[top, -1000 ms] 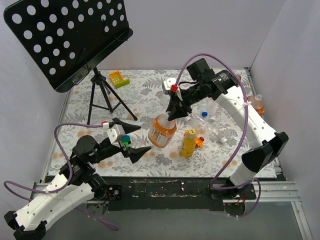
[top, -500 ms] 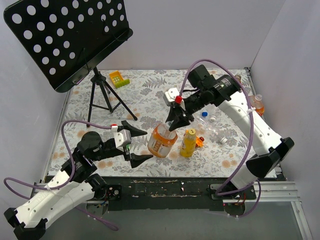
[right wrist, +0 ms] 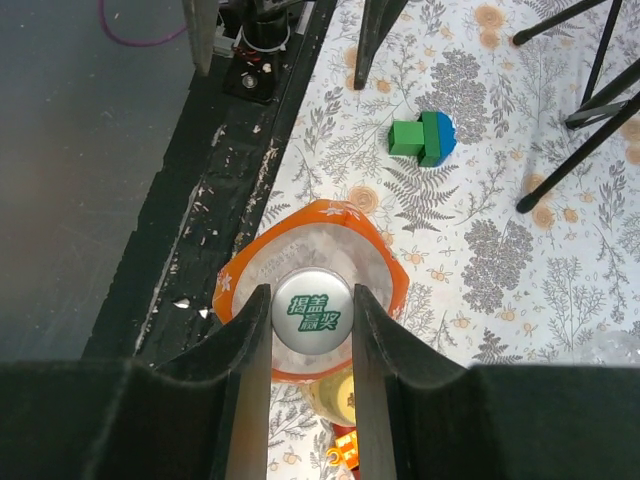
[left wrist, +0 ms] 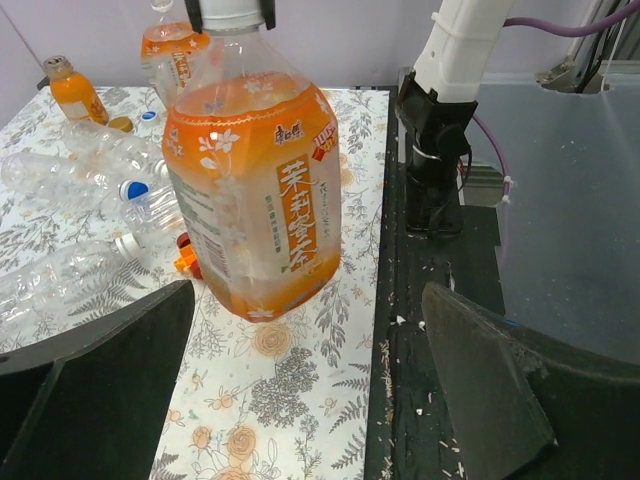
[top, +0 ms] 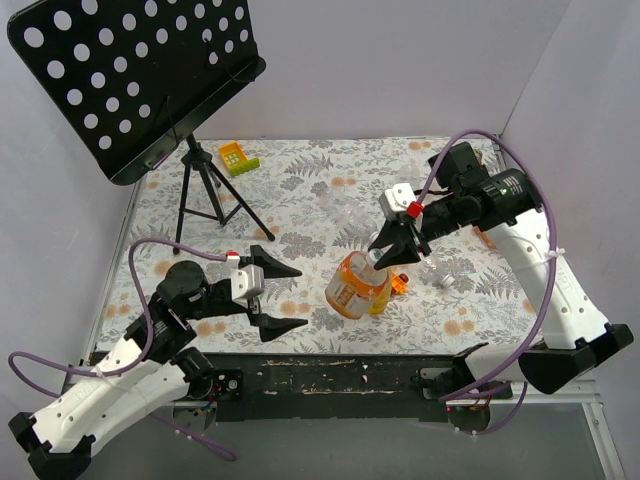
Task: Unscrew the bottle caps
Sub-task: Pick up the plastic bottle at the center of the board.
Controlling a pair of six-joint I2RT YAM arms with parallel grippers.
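Right jaws gripping white cap [right wrist: 311,309] with green lettering, on orange bottle [left wrist: 255,190], left jaws wide.

white cap [right wrist: 311,309], right wrist view: four green chinese characters in two rows, 揭盖 over 赢奖. big orange bottle [left wrist: 255,170], left wrist view: label carries large white vertical characters 茉莉蜜茶, with a small red brand mark above them that looks like 康师傅. red badge at label's upper right starts "100", rest too small. fine print down label's left side unreadable. second orange-label bottle [left wrist: 172,45] behind: print too small to read.
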